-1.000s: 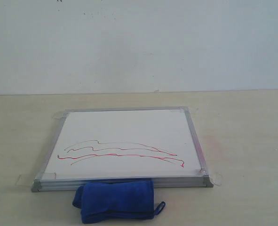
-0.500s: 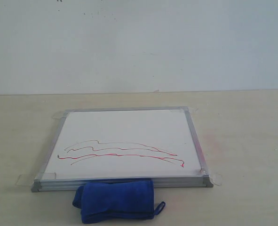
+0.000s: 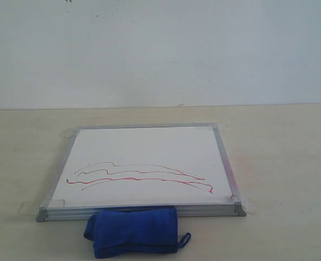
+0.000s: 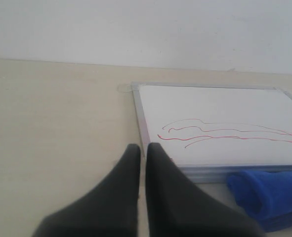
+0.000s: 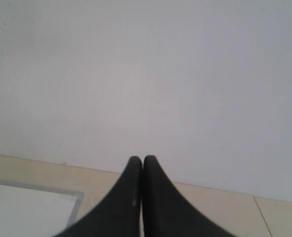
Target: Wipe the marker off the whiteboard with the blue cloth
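exterior view: the whiteboard (image 3: 144, 147) lies flat on the pale table (image 3: 279, 163) at the centre of the frame. the marker (image 3: 138, 175), wavy red and dark lines, crosses its lower half. the blue cloth (image 3: 133, 231) sits bunched at lower centre, against the board's lower frame edge, its loop pointing lower right. wrist views: the left gripper (image 4: 143, 147) and the right gripper (image 5: 142, 159) each show jaws pressed together, pinching nothing, apart from cloth and board.
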Controlling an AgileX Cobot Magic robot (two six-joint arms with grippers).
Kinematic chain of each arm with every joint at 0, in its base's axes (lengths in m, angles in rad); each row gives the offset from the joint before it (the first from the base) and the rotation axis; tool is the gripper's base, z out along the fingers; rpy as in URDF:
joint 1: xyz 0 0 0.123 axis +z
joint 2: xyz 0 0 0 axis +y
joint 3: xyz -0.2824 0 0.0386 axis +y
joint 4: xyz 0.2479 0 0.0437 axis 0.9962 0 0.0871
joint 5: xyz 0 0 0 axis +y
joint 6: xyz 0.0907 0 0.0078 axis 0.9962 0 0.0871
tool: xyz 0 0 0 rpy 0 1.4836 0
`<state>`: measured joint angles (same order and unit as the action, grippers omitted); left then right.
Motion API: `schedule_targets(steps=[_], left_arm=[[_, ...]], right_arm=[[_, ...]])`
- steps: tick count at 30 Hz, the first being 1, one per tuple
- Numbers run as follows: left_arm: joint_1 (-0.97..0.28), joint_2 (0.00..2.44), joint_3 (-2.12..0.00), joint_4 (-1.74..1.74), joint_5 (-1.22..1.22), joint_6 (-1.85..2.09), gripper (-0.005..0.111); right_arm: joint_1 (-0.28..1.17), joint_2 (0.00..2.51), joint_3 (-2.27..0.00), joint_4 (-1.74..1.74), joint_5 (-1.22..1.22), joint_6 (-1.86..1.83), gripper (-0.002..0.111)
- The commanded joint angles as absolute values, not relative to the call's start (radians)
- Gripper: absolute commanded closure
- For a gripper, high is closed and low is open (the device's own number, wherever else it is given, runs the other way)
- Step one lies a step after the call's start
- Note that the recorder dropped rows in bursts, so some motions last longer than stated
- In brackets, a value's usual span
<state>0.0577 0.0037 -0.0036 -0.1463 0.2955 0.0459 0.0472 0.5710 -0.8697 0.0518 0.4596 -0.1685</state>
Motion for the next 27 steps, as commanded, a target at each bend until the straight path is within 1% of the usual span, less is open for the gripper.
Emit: schedule_targets(steps=[1,8,12,14,16,21,22,27], left_arm=[[0.060,0.000,0.000,-0.141,0.295,0.045,0.102],[0.060,0.000,0.000,-0.141,0.295,0.045,0.102],[0.060,0.000,0.000,-0.141,0.295,0.045,0.102],[0.060,0.000,0.000,-0.141,0.295,0.045,0.102],[0.060,0.000,0.000,-0.141,0.295,0.045,0.102],[0.060,0.000,0.000,-0.141,0.295,0.045,0.102],[0.060,0.000,0.000,-0.141,0.295,0.045,0.102],[0.060,0.000,0.000,-0.141,0.295,0.045,0.102]], right_arm=[[0.040,0.568,-0.878,0.049,0.433,-0.170,0.108],[0.040,0.570,-0.878,0.049,0.416,-0.163,0.108],[0.040,0.593,-0.880,0.049,0.287,-0.198,0.108],[0.040,0.634,-0.906,0.049,0.275,-0.289,0.108],[0.040,0.690,-0.962,0.051,0.380,-0.359,0.108],[0.040,0.925,-1.129,0.141,0.869,-0.405,0.108],[0.040,1.006,-1.154,0.174,0.973,-0.397,0.108],[0.042,1.249,-1.156,0.259,1.213,-0.392,0.108]])
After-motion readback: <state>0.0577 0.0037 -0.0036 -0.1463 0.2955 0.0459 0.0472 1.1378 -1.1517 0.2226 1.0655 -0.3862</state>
